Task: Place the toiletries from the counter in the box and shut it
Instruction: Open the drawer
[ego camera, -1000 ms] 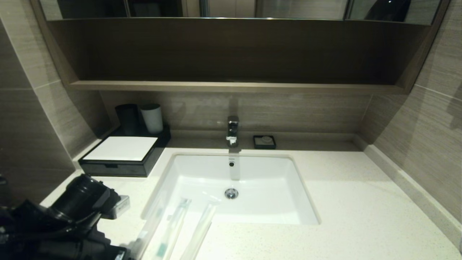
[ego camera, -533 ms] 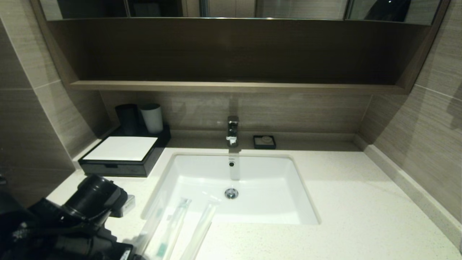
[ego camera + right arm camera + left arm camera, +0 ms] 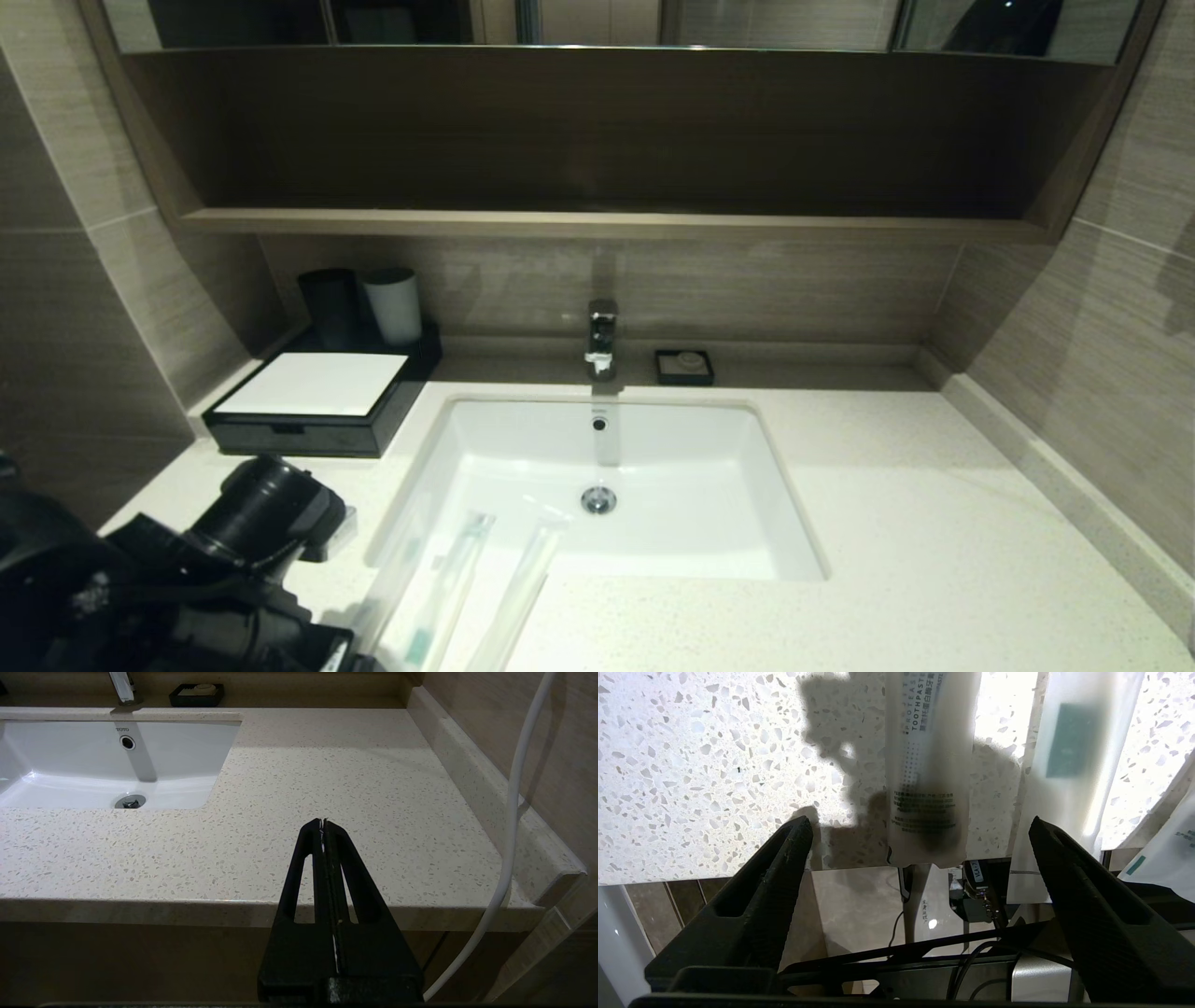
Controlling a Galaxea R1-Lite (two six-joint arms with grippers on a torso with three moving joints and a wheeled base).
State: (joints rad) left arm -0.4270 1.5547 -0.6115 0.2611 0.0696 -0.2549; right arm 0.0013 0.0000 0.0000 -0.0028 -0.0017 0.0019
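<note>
Toothpaste packet (image 3: 928,765) overhanging counter (image 3: 700,765) edge, between spread fingers of left tool (image 3: 920,826), untouched

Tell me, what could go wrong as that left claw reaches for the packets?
The toothpaste packet overhangs the counter edge, so a nudge from the open left claw might tip it to the floor. The toothbrush packet lies close beside it, so the claw may catch both. The thin wrap could also slip.
</note>
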